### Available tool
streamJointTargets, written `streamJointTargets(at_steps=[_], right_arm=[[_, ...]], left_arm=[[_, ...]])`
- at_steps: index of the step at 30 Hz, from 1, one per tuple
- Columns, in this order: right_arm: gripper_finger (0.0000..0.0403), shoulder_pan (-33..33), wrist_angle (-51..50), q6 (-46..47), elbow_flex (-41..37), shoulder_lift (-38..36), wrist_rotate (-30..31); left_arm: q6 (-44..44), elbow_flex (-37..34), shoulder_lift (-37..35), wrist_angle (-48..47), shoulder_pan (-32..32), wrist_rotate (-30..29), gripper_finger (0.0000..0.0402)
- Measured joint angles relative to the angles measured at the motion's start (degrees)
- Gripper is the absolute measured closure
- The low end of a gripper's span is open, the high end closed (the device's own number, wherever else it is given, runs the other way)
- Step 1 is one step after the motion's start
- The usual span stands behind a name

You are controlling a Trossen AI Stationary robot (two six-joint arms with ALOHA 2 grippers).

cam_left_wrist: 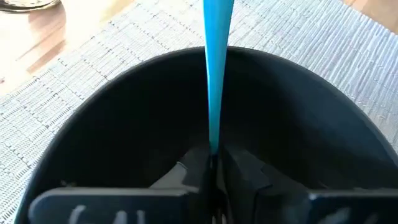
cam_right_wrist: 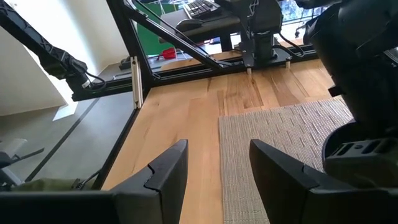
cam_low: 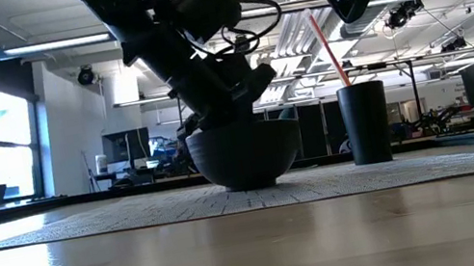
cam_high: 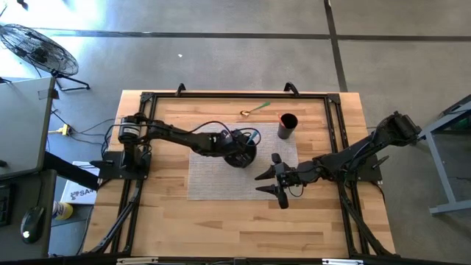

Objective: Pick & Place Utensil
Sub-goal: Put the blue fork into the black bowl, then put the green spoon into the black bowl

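Holding a slim blue plastic utensil [cam_left_wrist: 215, 74] clamped between its fingers, our left gripper [cam_high: 239, 143] hangs directly over the dark round bowl [cam_high: 241, 154] in the middle of the pale woven placemat [cam_high: 213, 180]. In the left wrist view the blue handle runs from the pinched fingertips down in the bowl's hollow up and out past its far rim, so we judge the pick done and the place nearly so; what is left is letting go and backing away. Our right gripper [cam_high: 274, 182] waits above the mat's right part, fingers spread apart and holding nothing. Counting what we see: one bowl, one placemat, one dark cylindrical cup [cam_high: 287, 126] at the mat's far right corner with one red straw [cam_low: 327, 46] in it, and one green-handled spoon [cam_high: 255, 110] lying on the wooden table [cam_high: 162, 221] beyond the mat.
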Motion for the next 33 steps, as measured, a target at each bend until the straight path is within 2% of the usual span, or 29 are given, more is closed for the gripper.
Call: streamJointTargets(at_steps=[8,12,16,18,23,28,33], right_arm=[[0.0237,0.01,-0.02,0.04,0.0,0.0,-0.83],[0.0237,0.01,-0.02,0.1,0.0,0.0,-0.81],[0.0237,0.01,-0.2,2.55,0.0,0.0,-0.78],[0.0237,0.01,-0.42,3.2,0.0,0.0,-0.78],[0.0237,0.05,-0.48,3.28,0.0,0.0,-0.75],[0.0237,0.03,-0.48,3.28,0.0,0.0,-0.5],[0.0237,0.03,-0.44,3.09,0.0,0.01,-0.48]], left_arm=[[0.28,1.28,-0.13,-0.32,-0.02,1.28,0.0287],[1.76,4.1,-0.49,-1.54,0.0,3.74,0.0265],[4.5,9.92,-1.08,-7.97,0.0,5.04,0.0261],[5.85,13.02,-1.29,-14.68,0.0,4.32,0.0261],[9.53,18.94,-1.6,-23.07,0.99,0.94,0.0261],[10.26,19.91,-1.55,-26.1,7.43,2.65,0.0261],[11.1,18.57,-1.49,-23.37,15.71,6.29,0.0261]])
